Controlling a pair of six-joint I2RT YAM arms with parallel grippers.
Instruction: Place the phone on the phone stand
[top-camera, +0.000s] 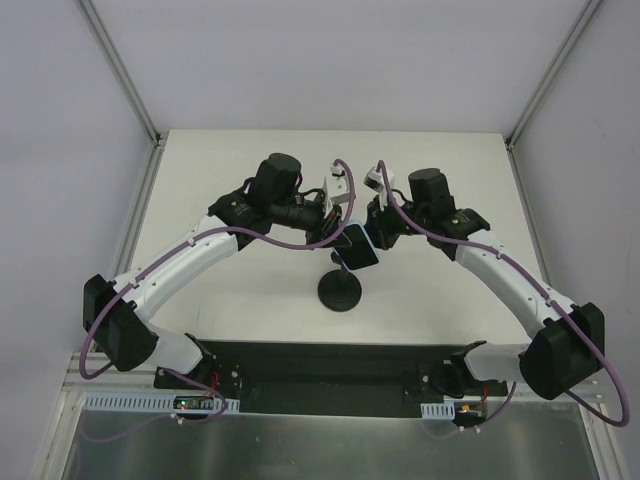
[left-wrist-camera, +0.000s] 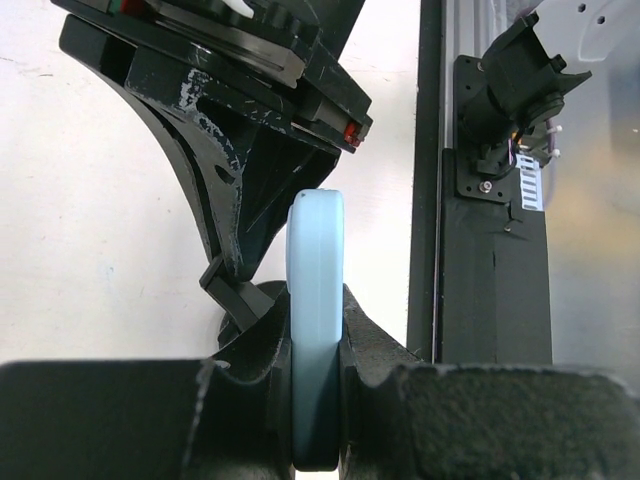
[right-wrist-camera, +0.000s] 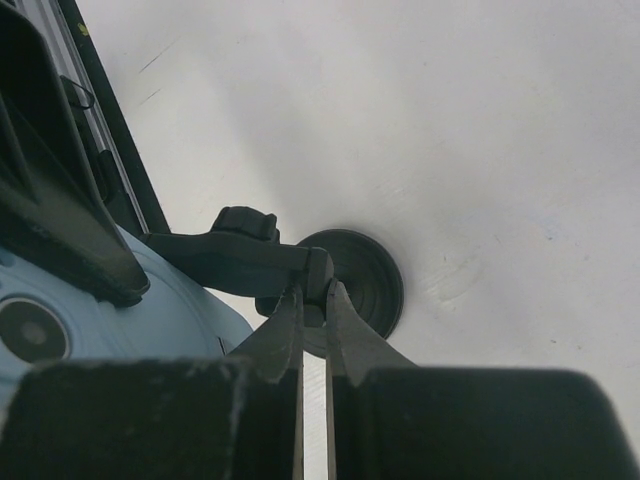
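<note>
Left gripper (left-wrist-camera: 316, 345): jaws closed onto the phone (left-wrist-camera: 316, 250), one pad on each broad face. The light blue rim faces the wrist camera edge-on, and the phone sits square between the pads with no visible skew.

Right gripper (right-wrist-camera: 313, 320): jaws narrow, only a slit between them, tips pinching the clamp head of the phone stand (right-wrist-camera: 245, 258). I read this as steadying the stand.

Position: the phone hangs tilted just above the stand's head, its blue back just beside the clamp arm. I judge it not yet seated. The disc base (right-wrist-camera: 368, 275) lies flat on the table (right-wrist-camera: 480, 150), directly below the head.

Handling, my judgement:
- The phone is stiff, thin and fairly light. Its glass face is glossy, so it is slippery under a pad and the part most likely to crack.
- Grip across the faces near mid-length — firm, not hard.
- The stand is slender and top-heavy, so it could tip under a sideways push. Hold it at the head while the phone goes in.
</note>
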